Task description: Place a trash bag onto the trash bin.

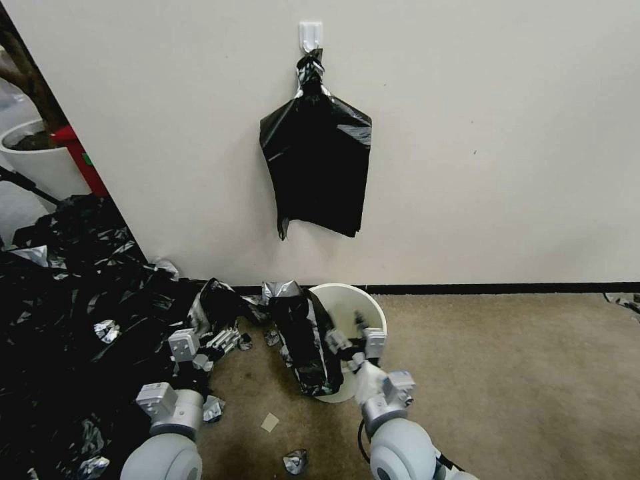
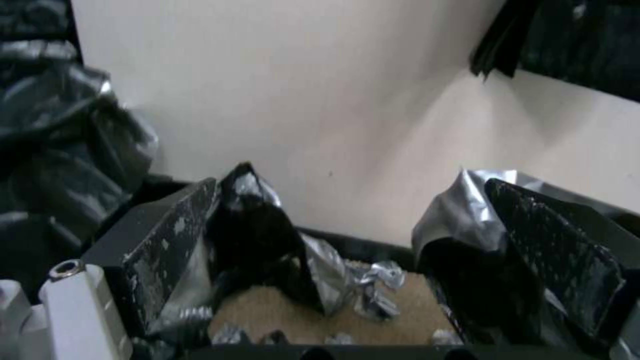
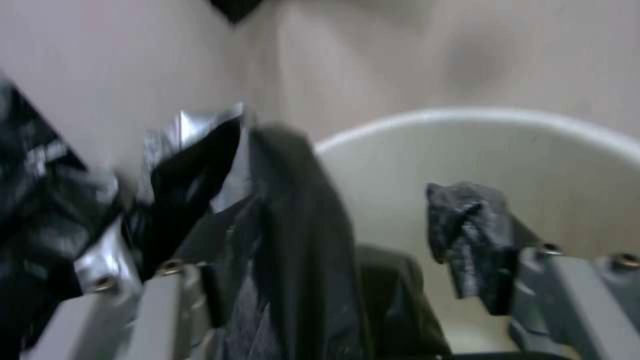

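The cream trash bin (image 1: 357, 307) stands on the carpet against the wall. A glossy black trash bag (image 1: 303, 340) hangs crumpled over its left rim and down the outside. My right gripper (image 1: 353, 339) reaches into the bin's mouth, open, with one finger close beside the bag (image 3: 200, 190) and the other over the bin's inner wall (image 3: 507, 160). My left gripper (image 1: 207, 343) is low to the left of the bin, open wide (image 2: 360, 225), with black plastic (image 2: 257, 220) bunched near both fingers.
A flat black bundle (image 1: 317, 160) hangs by its knot from a wall hook. A large heap of black plastic (image 1: 67, 300) covers the floor at left, with a white planter pot (image 1: 33, 160) behind it. Small scraps (image 1: 295, 460) lie on the carpet; bare carpet (image 1: 507, 373) stretches right.
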Controlling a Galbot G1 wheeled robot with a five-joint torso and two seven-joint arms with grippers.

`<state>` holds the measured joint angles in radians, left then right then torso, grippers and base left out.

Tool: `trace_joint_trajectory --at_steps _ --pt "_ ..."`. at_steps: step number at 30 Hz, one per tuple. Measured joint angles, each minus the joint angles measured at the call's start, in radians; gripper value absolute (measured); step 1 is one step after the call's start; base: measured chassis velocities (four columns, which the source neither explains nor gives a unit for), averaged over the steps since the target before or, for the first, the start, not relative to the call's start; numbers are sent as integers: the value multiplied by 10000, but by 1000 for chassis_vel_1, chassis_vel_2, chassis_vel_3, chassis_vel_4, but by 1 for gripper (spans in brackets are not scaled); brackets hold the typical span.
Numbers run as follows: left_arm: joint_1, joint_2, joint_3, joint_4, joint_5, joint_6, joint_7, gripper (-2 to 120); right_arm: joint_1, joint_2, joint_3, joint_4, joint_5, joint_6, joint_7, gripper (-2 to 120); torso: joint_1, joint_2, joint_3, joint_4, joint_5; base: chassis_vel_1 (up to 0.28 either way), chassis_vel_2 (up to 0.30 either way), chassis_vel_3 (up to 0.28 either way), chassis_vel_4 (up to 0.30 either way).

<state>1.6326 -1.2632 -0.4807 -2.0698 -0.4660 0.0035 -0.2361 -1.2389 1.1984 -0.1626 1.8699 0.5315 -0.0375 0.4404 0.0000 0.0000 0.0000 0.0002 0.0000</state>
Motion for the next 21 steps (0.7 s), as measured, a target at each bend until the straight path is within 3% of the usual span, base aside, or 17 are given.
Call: trace_joint_trajectory --at_steps 4,8,15,18,20,21 --pt "17 -35 5 12 -36 31 -36 100 163 5 -66 5 174 -489 38 57 0 0 0 -1 0 0 0 0 0" --pt "77 -32 -61 50 -42 39 -43 100 432 -18 -188 347 1075 -1558 156 35 0 0 0 -1 0 0 0 0 0" --pt "37 43 -9 53 -208 124 -41 100 552 51 -229 352 1183 -2260 392 12 0 0 0 -1 0 0 0 0 0" --pt "-51 88 173 -39 -888 564 -16 100 561 92 -218 323 1172 -2297 444 0 0 0 0 -2 1 0 0 0 0" --pt "-97 99 244 -70 -1166 762 0 100 562 102 -207 309 1159 -2274 453 0 1 0 0 -1 1 0 0 0 0" --pt "-220 106 424 -87 -1726 1223 99 100 558 126 -180 282 1112 -2165 456 0 1 0 0 -2 0 0 0 0 0"
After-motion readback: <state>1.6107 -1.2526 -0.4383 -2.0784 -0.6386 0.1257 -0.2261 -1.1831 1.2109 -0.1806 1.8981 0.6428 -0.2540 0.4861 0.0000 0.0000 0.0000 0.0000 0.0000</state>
